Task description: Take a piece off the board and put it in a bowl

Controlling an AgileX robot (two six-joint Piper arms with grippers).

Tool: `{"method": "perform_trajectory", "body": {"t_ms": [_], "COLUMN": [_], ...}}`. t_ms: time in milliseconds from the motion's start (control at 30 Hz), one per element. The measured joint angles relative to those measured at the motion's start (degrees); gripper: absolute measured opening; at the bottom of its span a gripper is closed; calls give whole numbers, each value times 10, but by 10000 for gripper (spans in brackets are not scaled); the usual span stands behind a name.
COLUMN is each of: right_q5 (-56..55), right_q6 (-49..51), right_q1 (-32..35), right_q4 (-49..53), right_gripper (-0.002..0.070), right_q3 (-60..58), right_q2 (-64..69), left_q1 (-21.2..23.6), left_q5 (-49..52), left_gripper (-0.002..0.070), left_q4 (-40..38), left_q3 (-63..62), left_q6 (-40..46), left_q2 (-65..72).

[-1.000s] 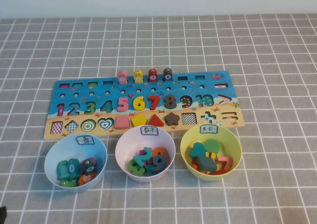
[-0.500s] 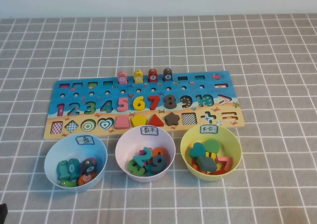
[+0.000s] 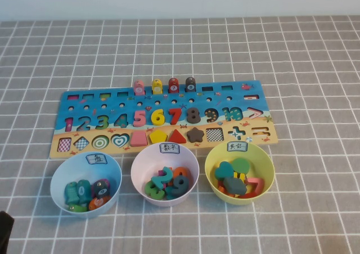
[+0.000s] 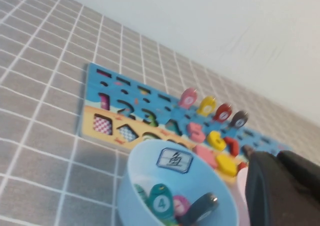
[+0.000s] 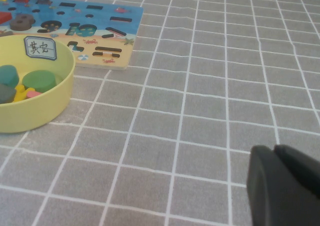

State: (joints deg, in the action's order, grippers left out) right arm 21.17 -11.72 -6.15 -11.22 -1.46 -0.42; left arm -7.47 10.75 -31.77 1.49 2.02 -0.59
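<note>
High view: pink square piece seated in board, 12 o'clock of pink bowl. Left gripper closed, empty, at blue bowl; right gripper closed, 3 o'clock of yellow-green bowl. Advise opening, descending squarely, pinching opposite edges.

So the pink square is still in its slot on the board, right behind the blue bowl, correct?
Not quite: in the high view the pink square sits in its slot on the board behind the pale pink bowl, not the blue bowl.
</note>
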Motion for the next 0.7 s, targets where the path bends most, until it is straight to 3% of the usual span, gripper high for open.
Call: {"method": "perform_trajectory", "body": {"t_ms": [133,400,700], "right_q5": [0,0,0], "right_q6": [0,0,0], "right_q1": [0,0,0], "right_q4": [0,0,0], "right_gripper": [-18,-18,-18], "right_q3": [0,0,0], "right_q2": [0,0,0], "left_q1": [0,0,0], "left_q5": [-17,-36,77], "left_gripper": [-5,-5,-5], "left_q4": [-42,-49,-42], "left_q3": [0,-1,-152], "left_q6": [-4,-11,-15], "left_q2": [0,0,160]}}
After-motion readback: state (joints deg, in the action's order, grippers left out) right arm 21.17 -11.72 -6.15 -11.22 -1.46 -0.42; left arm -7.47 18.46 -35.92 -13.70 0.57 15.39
